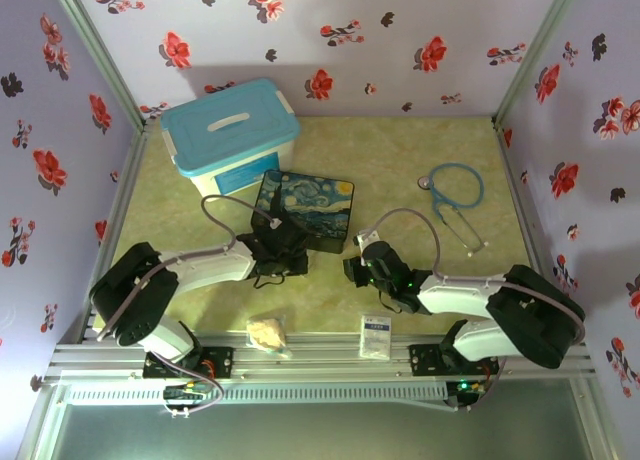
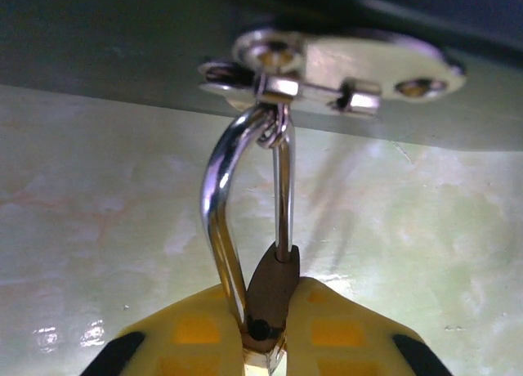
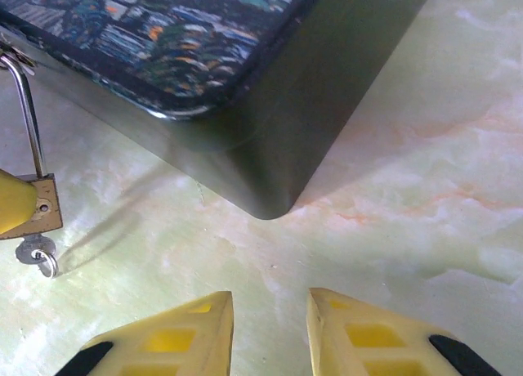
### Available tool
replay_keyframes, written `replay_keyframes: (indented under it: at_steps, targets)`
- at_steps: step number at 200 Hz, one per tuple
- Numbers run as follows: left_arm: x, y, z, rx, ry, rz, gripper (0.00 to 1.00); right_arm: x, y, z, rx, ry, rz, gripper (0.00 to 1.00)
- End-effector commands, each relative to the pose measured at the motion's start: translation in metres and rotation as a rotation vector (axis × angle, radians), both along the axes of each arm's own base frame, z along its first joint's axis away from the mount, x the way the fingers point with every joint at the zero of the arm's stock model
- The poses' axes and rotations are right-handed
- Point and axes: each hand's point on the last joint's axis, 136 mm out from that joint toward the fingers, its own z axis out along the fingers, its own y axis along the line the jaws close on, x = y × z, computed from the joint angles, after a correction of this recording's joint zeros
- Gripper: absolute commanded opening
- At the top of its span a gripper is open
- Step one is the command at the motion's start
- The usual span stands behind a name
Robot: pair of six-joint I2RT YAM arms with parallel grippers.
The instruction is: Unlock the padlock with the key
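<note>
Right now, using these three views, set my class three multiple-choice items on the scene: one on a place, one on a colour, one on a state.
1. Where is the key?
A. at the underside of the padlock
B. on the tin's painted lid
C. beside the stethoscope

2. What colour is the storage box lid?
A. red
B. light blue
C. black

3. How is the right gripper?
A. shut on the key
B. shut on the padlock
C. open and empty

Answers:
1 A, the key hangs just below the brass body in the right wrist view.
2 B, the top view shows it light blue.
3 C, its jaws stand apart with nothing between them.
</note>
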Motion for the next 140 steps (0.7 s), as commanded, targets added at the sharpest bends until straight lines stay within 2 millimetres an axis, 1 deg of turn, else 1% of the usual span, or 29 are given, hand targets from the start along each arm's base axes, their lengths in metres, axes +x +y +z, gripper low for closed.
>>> replay_keyframes:
  at_steps: [1, 9, 19, 29, 54, 68, 83, 101, 113, 140]
  targets:
    - [-0.018, 0.040, -0.036, 0.169, 0.071, 0.002, 0.22, 0.008, 0.002, 0.008, 0.020, -0.011, -0.032, 0.30]
    - [-0.016, 0.037, -0.035, 0.147, 0.056, 0.009, 0.24, 0.008, 0.001, 0.008, 0.021, -0.014, -0.033, 0.30]
    - [-0.013, 0.034, -0.034, 0.123, 0.038, 0.013, 0.21, 0.007, 0.000, 0.008, 0.019, -0.016, -0.035, 0.30]
    - [-0.010, 0.032, -0.033, 0.109, 0.027, 0.021, 0.21, 0.007, -0.001, 0.007, 0.018, -0.017, -0.037, 0.30]
    - [-0.006, 0.030, -0.032, 0.117, 0.015, 0.024, 0.17, 0.006, -0.002, 0.008, 0.019, -0.018, -0.037, 0.30]
    - [-0.009, 0.037, -0.034, 0.179, 0.019, 0.030, 0.17, 0.006, -0.003, 0.007, 0.017, -0.015, -0.038, 0.29]
    - [-0.012, 0.050, -0.036, 0.254, 0.016, 0.044, 0.18, 0.005, -0.004, 0.005, 0.012, -0.012, -0.040, 0.29]
    - [-0.015, 0.058, -0.039, 0.265, 0.011, 0.068, 0.19, 0.005, -0.005, 0.003, 0.009, -0.007, -0.041, 0.29]
    - [-0.014, 0.053, -0.039, 0.221, 0.001, 0.071, 0.21, 0.005, -0.004, 0.003, 0.008, -0.007, -0.041, 0.29]
    - [-0.012, 0.032, -0.041, 0.094, -0.007, 0.057, 0.25, 0.005, -0.005, 0.001, -0.002, -0.007, -0.042, 0.28]
